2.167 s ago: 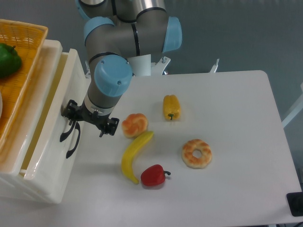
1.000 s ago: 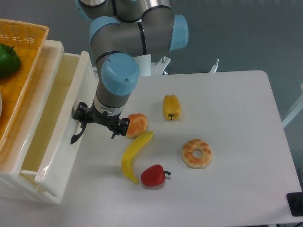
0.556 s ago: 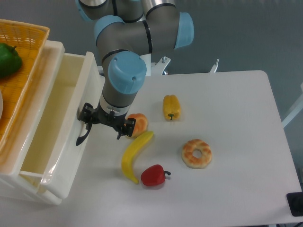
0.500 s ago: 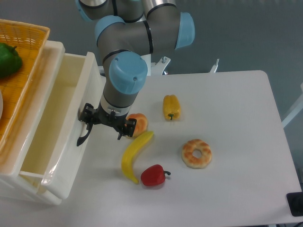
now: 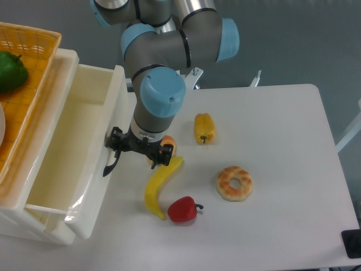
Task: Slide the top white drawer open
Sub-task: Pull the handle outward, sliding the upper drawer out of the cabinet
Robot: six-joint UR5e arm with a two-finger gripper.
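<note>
The top white drawer (image 5: 97, 189) is at the left, pulled well out of its cabinet, with its deep cream interior in full view and nothing in it. Its curved black handle (image 5: 109, 164) hangs on the front panel. My gripper (image 5: 140, 149) points down right at that panel, above the table. Its fingers are spread wide apart. The left finger (image 5: 115, 139) sits at the top of the handle, seemingly hooked behind it. The right finger (image 5: 165, 156) hangs over the banana's tip.
An orange basket (image 5: 34, 68) holding a green pepper (image 5: 11, 70) rests on top of the cabinet. A bread roll (image 5: 170, 146), banana (image 5: 157, 185), red pepper (image 5: 181, 210), yellow pepper (image 5: 204, 128) and glazed donut (image 5: 234, 182) lie on the table right of the drawer.
My gripper has travelled to the right with the handle, and the drawer has slid steadily further out, showing more of its interior. The food on the table has stayed put.
</note>
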